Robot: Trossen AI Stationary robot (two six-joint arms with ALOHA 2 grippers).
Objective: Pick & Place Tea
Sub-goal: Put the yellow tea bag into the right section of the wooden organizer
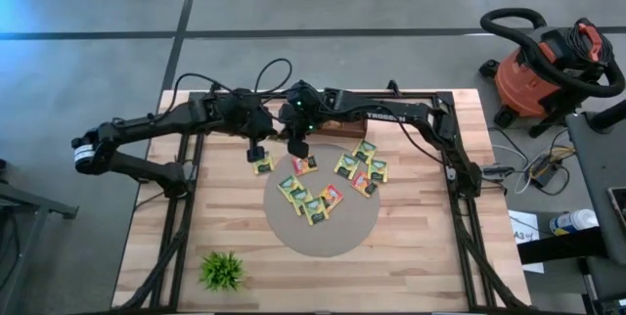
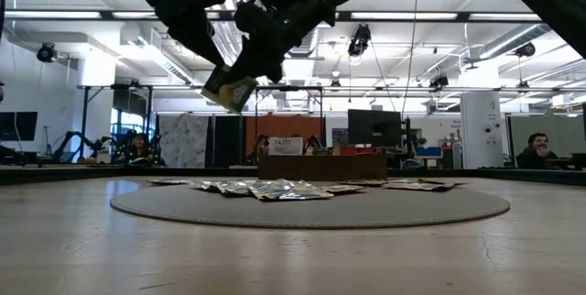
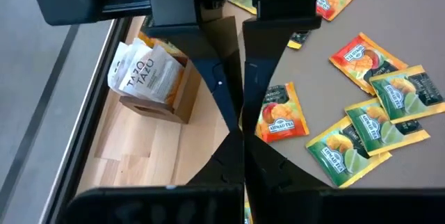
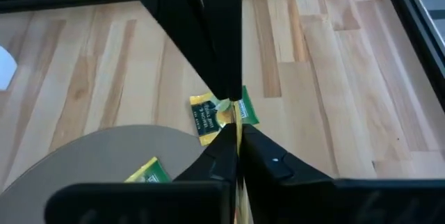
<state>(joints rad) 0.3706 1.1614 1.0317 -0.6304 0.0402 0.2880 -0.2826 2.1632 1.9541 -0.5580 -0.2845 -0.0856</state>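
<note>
Closest to me, at the front edge of the wooden table (image 1: 421, 256), I see a small green plant (image 1: 223, 269). It stands well apart from everything else.

Behind it lies a round grey mat (image 1: 323, 237) with the loose tea sachets (image 1: 313, 200) scattered flat over its far half. Most are yellow-green with dark panels and a few are orange-red.

Over the mat's far left edge both arms reach in from the sides. The left gripper (image 1: 256, 151) and the right gripper (image 1: 298, 146) hang side by side, clear of the surface. In each wrist view the fingers are pressed fully together, with a thin yellow sliver between the right gripper's only.

From table height I can see a lifted sachet (image 2: 229, 89), yellow-green and tilted, held in the air right where the two grippers crowd together. The right one has it.

Beyond the grippers, a small cardboard box (image 3: 156, 85) of white packets sits at the back of the table.

Off the table to the right stands an orange shop vacuum (image 1: 533, 70). In the room behind, a person (image 2: 538, 151) sits at a desk.
</note>
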